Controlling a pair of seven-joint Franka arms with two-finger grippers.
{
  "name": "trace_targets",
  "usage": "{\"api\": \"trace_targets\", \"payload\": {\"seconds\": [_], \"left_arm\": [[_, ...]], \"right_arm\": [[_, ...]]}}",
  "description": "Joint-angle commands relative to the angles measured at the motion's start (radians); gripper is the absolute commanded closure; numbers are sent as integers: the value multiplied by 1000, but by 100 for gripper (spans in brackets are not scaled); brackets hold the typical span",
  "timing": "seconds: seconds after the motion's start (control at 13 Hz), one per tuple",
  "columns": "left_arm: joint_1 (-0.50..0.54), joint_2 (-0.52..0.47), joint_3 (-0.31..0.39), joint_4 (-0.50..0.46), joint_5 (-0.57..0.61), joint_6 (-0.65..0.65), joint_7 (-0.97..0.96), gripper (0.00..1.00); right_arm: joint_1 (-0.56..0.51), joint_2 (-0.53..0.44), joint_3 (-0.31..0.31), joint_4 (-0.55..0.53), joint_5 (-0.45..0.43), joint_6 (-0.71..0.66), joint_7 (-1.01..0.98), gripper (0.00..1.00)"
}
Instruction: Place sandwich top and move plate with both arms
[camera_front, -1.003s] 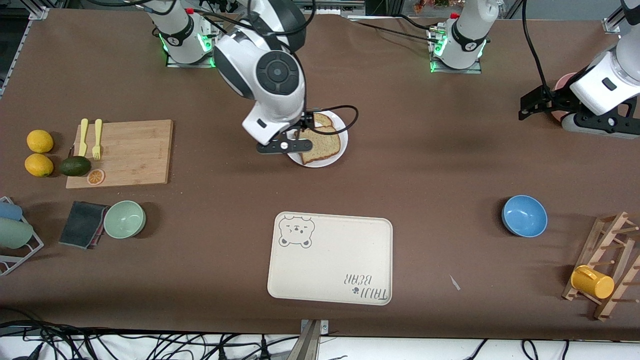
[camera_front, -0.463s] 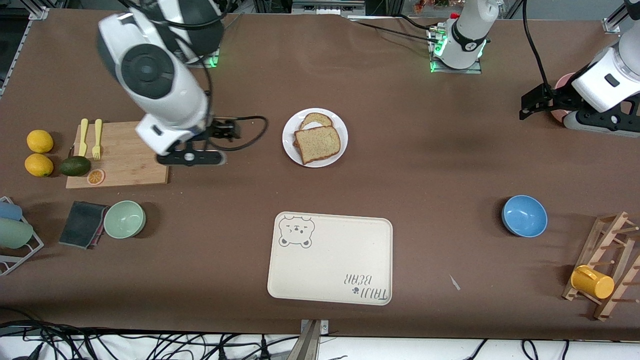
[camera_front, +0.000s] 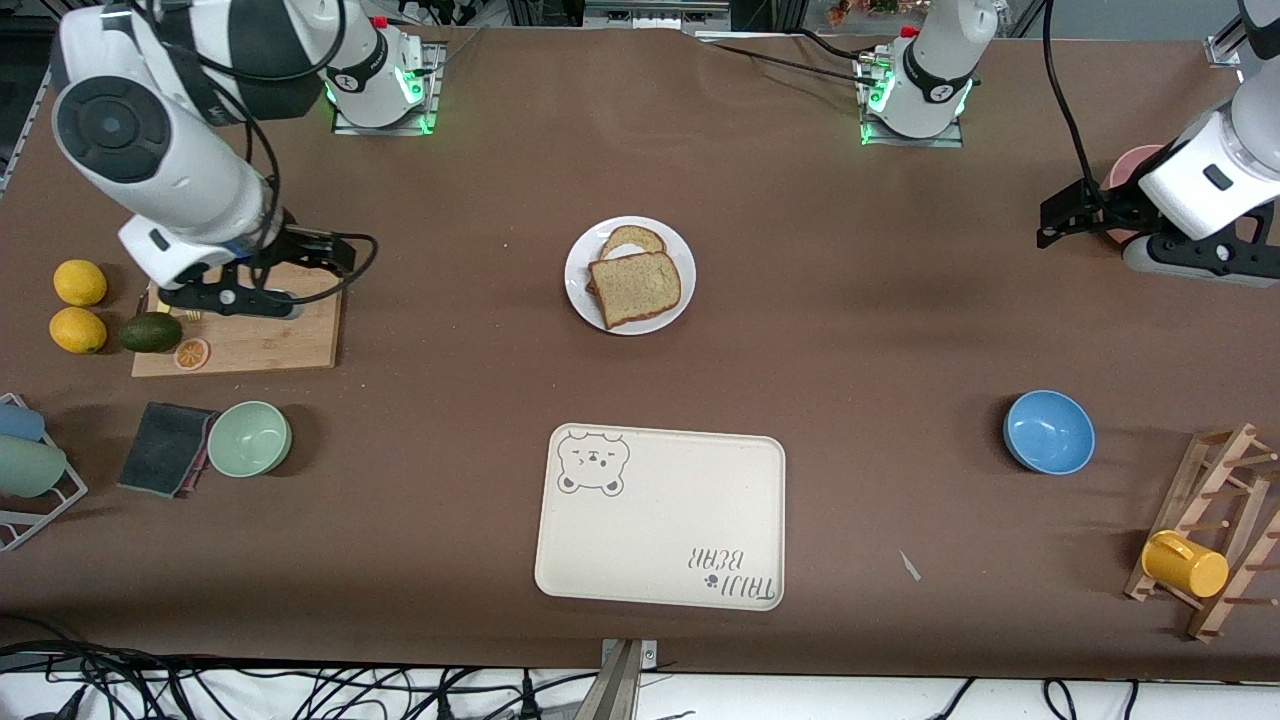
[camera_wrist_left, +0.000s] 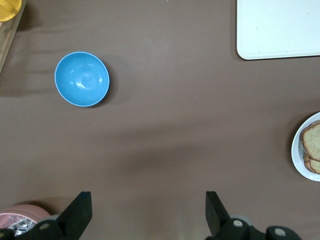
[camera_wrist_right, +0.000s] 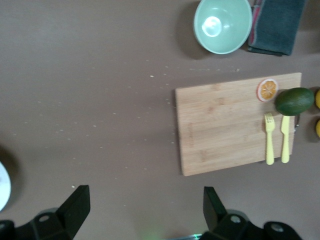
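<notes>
Both grippers' jaws stand apart and hold nothing: the right gripper (camera_front: 232, 297) hangs over the cutting board (camera_front: 290, 330) near the table's right-arm end, the left gripper (camera_front: 1062, 212) over the left-arm end. The sandwich top (camera_front: 635, 288) lies on the plate (camera_front: 578, 290) mid-table, farther from the front camera than the tray (camera_front: 660, 520).

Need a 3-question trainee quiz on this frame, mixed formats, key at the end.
1. True or false: the sandwich top already lies on the plate.
2. The right gripper hangs over which thing?
A. the cutting board
B. the bear tray
C. the blue bowl
3. Fill in: the left gripper waits, fingers ____, at the left arm's end of the table, by a pink dish.

Key:
1. True. The slice lies on the plate over another slice.
2. A. Its fingers are open and hold nothing.
3. open
</notes>
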Motion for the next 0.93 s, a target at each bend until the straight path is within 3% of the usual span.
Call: {"api": "trace_targets", "payload": {"seconds": [0.0, 0.08, 0.15, 0.31, 0.62, 0.85], "left_arm": [[49, 22, -54, 11, 39, 0, -1, 0], [49, 31, -54, 1, 37, 0, 0, 0], [48, 47, -56, -13, 37, 0, 0, 0], [45, 56, -59, -35, 24, 0, 2, 0], [40, 88, -60, -45, 22, 10, 5, 0], [29, 122, -60, -74, -44, 77, 5, 0]], "right_arm": [[-14, -40, -19, -4, 29, -11, -128, 0], [-15, -45, -43, 15, 38, -17, -130, 0], [-15, -46, -92, 35, 89, -17, -147, 0], [-18, -74, -120, 56, 203, -18, -223, 0], [-17, -74, -227, 75, 200, -21, -230, 0], [-15, -66, -228, 125, 152, -81, -297, 0]]}}
